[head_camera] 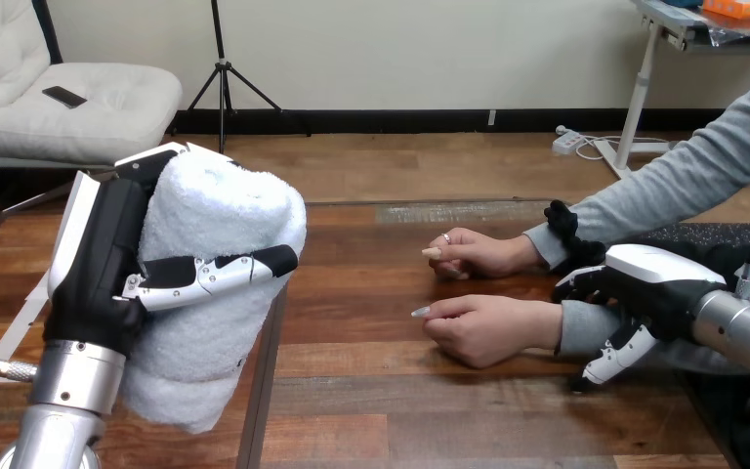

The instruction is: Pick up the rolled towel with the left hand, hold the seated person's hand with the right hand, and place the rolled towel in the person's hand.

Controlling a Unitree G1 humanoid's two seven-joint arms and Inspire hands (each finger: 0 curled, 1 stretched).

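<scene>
The rolled white towel (217, 220) stands upright above the table's left part, with my left hand (98, 264) shut on it: thumb across its front, fingers behind it, palm at its left side. Two of the person's hands rest on the table at the right. The nearer one (488, 327) lies palm down, loosely curled, with its fingers pointing left. My right hand (659, 278) sits at that hand's wrist, over the grey sleeve, with fingers curled over the top and the thumb below. The farther hand (483, 252) lies just behind, apart from my hand.
The wooden table (371, 391) runs across the view. Bare wood lies between the towel and the person's hands. A seam or edge (266, 371) runs down the table under the towel. The person's grey-sleeved arm (703, 171) comes in from the upper right.
</scene>
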